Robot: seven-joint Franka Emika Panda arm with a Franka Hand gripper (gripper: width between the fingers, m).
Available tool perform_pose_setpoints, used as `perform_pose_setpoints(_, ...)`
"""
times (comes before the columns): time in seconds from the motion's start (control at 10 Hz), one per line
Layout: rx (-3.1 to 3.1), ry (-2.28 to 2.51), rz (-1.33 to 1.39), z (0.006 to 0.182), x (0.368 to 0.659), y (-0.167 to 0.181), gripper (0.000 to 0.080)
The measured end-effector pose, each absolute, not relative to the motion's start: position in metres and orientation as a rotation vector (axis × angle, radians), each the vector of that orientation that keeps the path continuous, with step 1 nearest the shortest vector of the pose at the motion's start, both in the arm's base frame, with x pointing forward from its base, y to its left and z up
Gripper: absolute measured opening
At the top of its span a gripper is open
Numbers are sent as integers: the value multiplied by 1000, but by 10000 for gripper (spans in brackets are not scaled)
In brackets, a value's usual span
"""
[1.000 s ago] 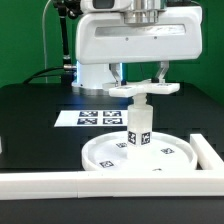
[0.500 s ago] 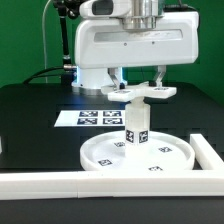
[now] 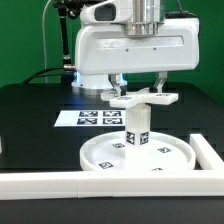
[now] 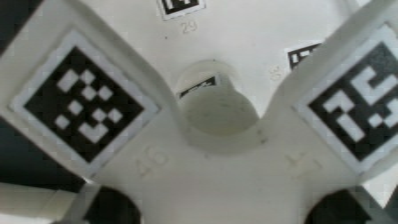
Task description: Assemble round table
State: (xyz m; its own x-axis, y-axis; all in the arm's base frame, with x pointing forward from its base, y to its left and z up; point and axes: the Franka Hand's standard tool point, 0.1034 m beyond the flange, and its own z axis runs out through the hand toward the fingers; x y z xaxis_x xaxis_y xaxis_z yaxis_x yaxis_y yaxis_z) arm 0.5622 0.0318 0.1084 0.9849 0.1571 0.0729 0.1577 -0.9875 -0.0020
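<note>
The large rimmed round disc [image 3: 139, 155] lies on the black table near the front. The short cylinder post [image 3: 137, 128] stands upright in its middle, with tags on its sides. My gripper [image 3: 139, 88] is shut on the flat cross-shaped piece [image 3: 140, 98] and holds it level right on top of the post. In the wrist view the cross-shaped piece [image 4: 217, 110] fills the picture, with two tagged arms and a round hub between them. The fingertips [image 4: 118, 204] show as dark shapes at either side of it.
The marker board [image 3: 92, 117] lies flat behind the disc. Long white border bars [image 3: 50, 182] run along the front and down the exterior view's right [image 3: 210, 150]. The robot's white base [image 3: 100, 70] stands at the back.
The cross-shaped piece has come down a little with my gripper onto the post. The disc and post have stayed in place.
</note>
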Motion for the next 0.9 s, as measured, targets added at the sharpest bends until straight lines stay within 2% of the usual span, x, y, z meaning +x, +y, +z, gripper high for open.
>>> perform_pose_setpoints(0.7,-3124,-208,-114,108,562,32,448)
perform_pose_setpoints(0.9,-3101,182,-117,108,562,33,448)
